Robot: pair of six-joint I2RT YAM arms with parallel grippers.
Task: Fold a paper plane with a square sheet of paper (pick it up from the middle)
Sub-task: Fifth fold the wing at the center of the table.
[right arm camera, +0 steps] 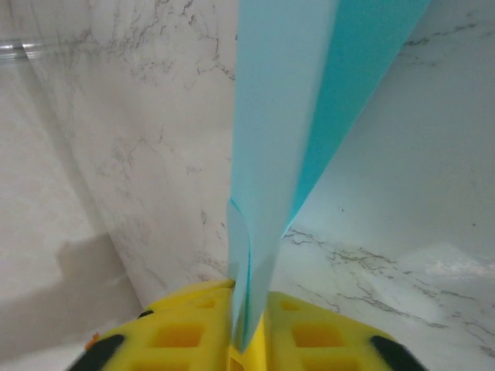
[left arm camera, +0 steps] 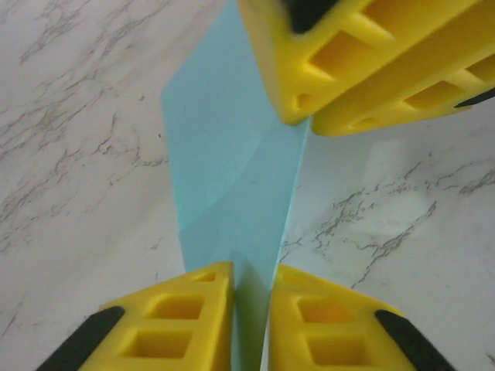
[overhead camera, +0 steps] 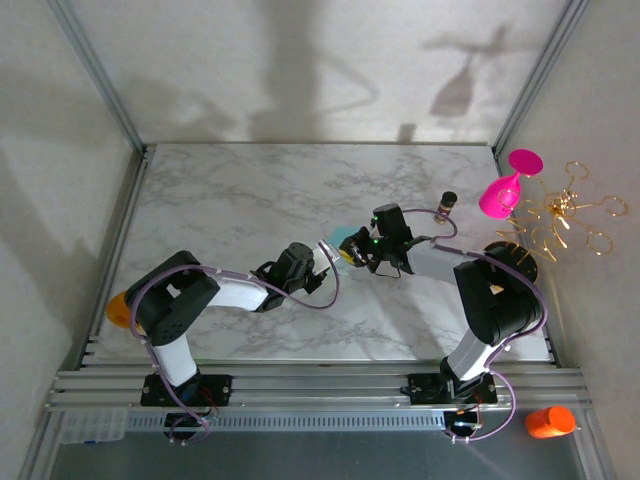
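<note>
The teal-blue sheet of paper (overhead camera: 342, 237) is folded into layered flaps and held up off the marble table (overhead camera: 230, 200) near its middle, between both grippers. My left gripper (overhead camera: 322, 264) is closing on one end; in the left wrist view the paper (left arm camera: 232, 154) runs from my left gripper (left arm camera: 251, 270) up to the right gripper's yellow fingers (left arm camera: 363, 62), which are around its far end. In the right wrist view my right gripper (right arm camera: 249, 297) is slightly open around the doubled paper (right arm camera: 278, 116), which rises as a narrow strip with a darker flap behind.
A pink goblet (overhead camera: 503, 190) and a gold wire stand (overhead camera: 560, 215) sit at the right edge. A small dark cylinder (overhead camera: 447, 202) stands behind the right arm. An orange object (overhead camera: 548, 421) lies by the front rail, another (overhead camera: 117, 308) at the left.
</note>
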